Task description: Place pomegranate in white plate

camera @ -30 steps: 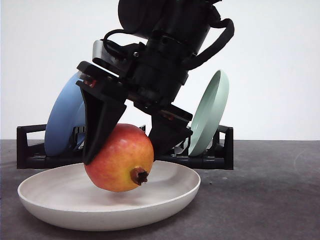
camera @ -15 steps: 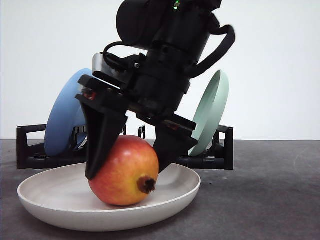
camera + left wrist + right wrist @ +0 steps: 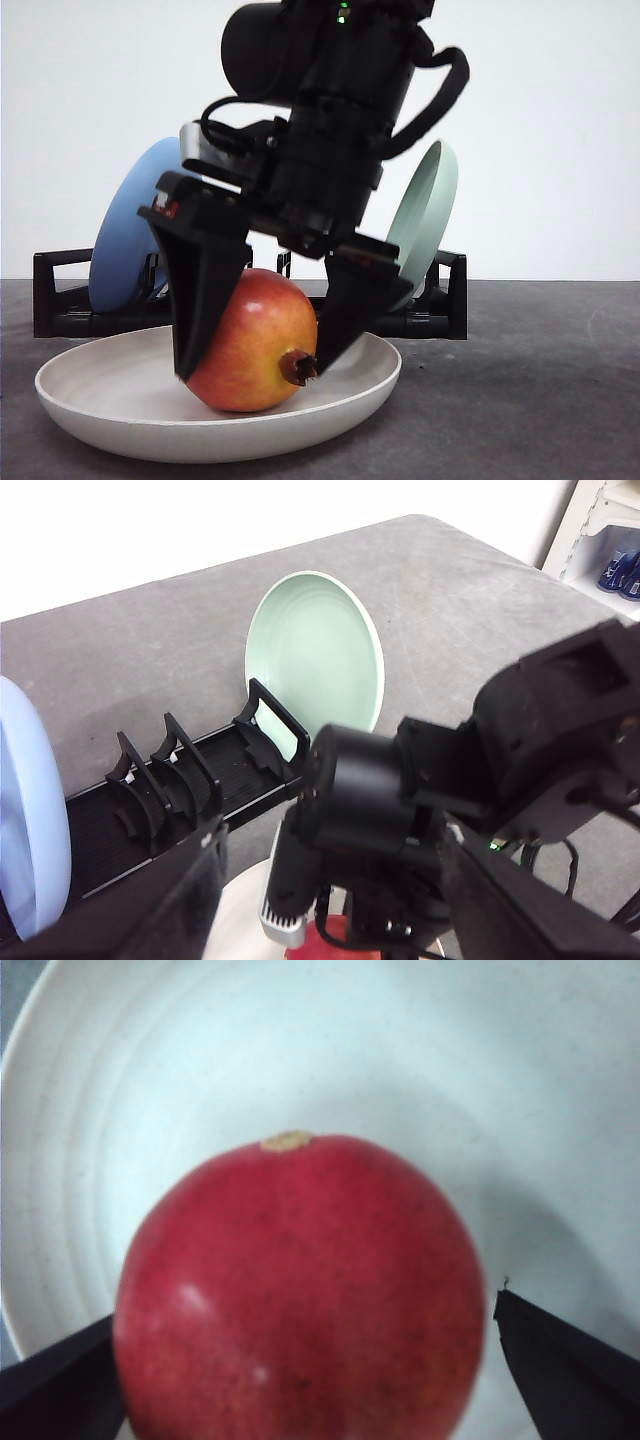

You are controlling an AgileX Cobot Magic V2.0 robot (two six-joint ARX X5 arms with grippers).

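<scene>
smooth red pomegranate (image 3: 252,342) rests in the matte white plate (image 3: 120,415), right gripper (image 3: 262,335) narrowly parted around it.

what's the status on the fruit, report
Right pincer around pomegranate, right finger looks parted from it. Fruit resting in white plate. Left pincer hovering above, state unclear. Nothing in the way.

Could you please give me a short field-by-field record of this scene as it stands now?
fruit: pomegranate, resting in the white plate
right gripper: fingers either side of the pomegranate, a small gap showing at one finger in the right wrist view
left gripper: open, raised above the right arm
rack: black, behind the white plate, holds a blue plate and a green plate upright
surface: grey table
</scene>
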